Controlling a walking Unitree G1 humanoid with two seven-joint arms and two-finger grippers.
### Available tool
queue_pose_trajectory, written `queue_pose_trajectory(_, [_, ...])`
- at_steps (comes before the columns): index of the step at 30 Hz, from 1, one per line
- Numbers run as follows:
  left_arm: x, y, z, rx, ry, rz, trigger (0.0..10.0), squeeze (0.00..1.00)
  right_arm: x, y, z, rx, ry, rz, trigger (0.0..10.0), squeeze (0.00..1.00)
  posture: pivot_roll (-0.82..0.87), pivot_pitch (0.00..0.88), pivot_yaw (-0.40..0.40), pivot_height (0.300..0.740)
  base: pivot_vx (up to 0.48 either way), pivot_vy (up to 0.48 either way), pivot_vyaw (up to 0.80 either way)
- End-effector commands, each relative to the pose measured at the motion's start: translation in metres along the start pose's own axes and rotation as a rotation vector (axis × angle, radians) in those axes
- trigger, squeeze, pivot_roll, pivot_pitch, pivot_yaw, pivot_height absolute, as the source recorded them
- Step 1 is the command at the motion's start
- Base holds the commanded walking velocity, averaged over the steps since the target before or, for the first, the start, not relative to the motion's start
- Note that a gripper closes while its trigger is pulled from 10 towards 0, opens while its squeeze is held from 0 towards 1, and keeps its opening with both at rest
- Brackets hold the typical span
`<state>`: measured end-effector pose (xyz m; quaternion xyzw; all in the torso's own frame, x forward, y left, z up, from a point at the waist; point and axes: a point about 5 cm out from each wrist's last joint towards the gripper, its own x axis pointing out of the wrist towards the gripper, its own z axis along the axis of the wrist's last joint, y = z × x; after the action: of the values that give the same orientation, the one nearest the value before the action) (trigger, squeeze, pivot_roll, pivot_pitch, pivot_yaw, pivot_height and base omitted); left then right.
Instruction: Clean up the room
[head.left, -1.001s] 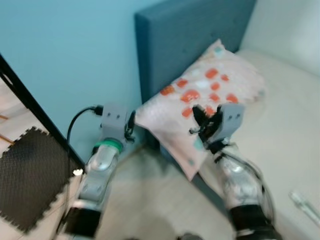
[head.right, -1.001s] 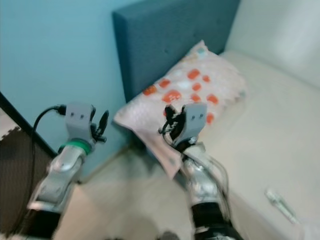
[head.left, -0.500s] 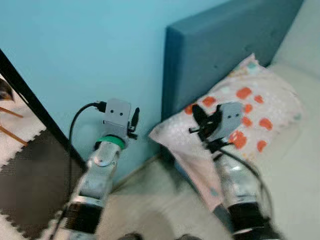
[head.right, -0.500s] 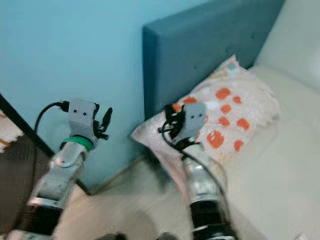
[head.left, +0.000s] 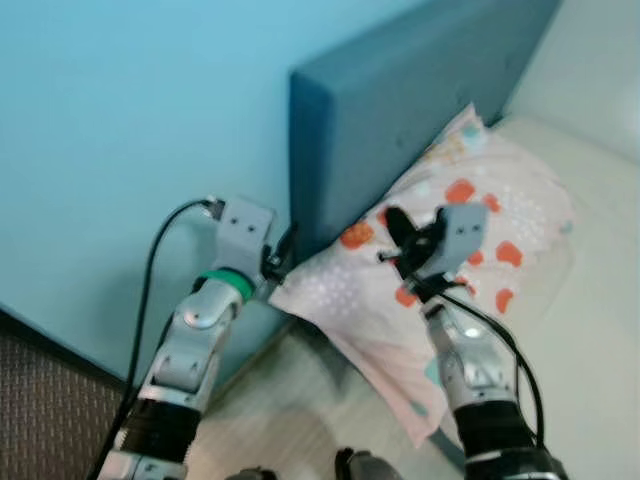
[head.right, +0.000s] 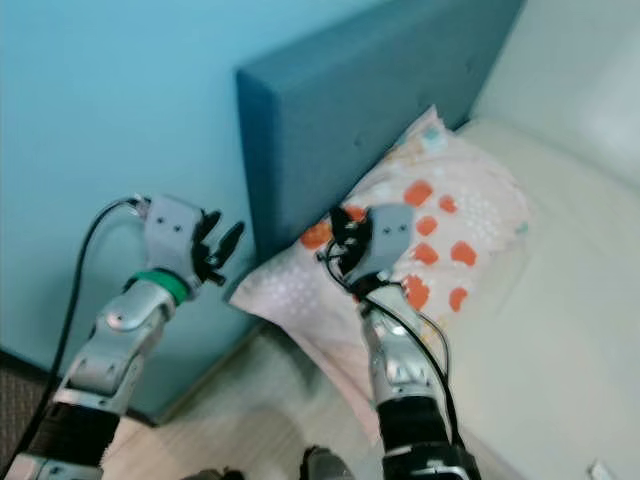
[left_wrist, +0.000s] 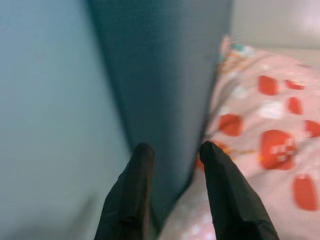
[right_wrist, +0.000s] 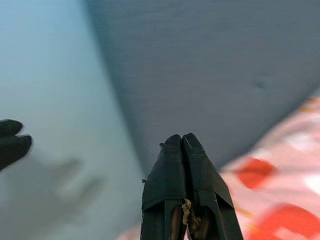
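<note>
Right wrist view: right gripper (right_wrist: 183, 142) jaws closed, empty; left gripper (left_wrist: 172, 152) parted.

Bedroom in a home. Padded dark teal upholstered headboard (head.left: 420, 120) stands against a light turquoise painted wall (head.left: 130, 110) on the left. White pillow with orange-red and pale blue spots (head.left: 470, 250) leans on the headboard, lying on a cream mattress (head.left: 590, 330) at right. Pale wood-look floor (head.left: 300, 410) near, beside the bed.
</note>
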<state>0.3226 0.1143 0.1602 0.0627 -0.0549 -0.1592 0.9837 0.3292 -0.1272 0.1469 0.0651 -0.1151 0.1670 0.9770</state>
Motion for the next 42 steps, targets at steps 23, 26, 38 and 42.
queue_pose_trajectory(23, [0.0035,-0.0074,0.0001,-0.037,0.004,-0.030,10.0,0.00,-0.0018,-0.0053,-0.0017,0.010,0.004,-0.020,10.0,0.00,-0.13,0.043,0.094,0.740,0.000,0.000,-0.74])
queue_pose_trajectory(26, [0.0047,-0.0058,0.0006,-0.036,0.005,-0.019,10.0,0.00,-0.0018,-0.0052,-0.0017,0.015,0.004,-0.021,10.0,0.00,-0.12,0.044,0.096,0.740,0.000,0.000,-0.75])
queue_pose_trajectory(38, [0.0064,-0.0034,0.0026,-0.041,0.005,0.001,10.0,0.00,-0.0013,-0.0050,-0.0017,0.031,0.002,-0.027,10.0,0.00,-0.13,0.051,0.097,0.740,0.000,0.000,-0.75])
queue_pose_trajectory(42, [0.0066,-0.0028,0.0030,-0.042,0.005,0.003,10.0,0.00,-0.0011,-0.0052,-0.0015,0.038,0.000,-0.030,10.0,0.00,-0.13,0.052,0.096,0.740,0.000,0.000,-0.75])
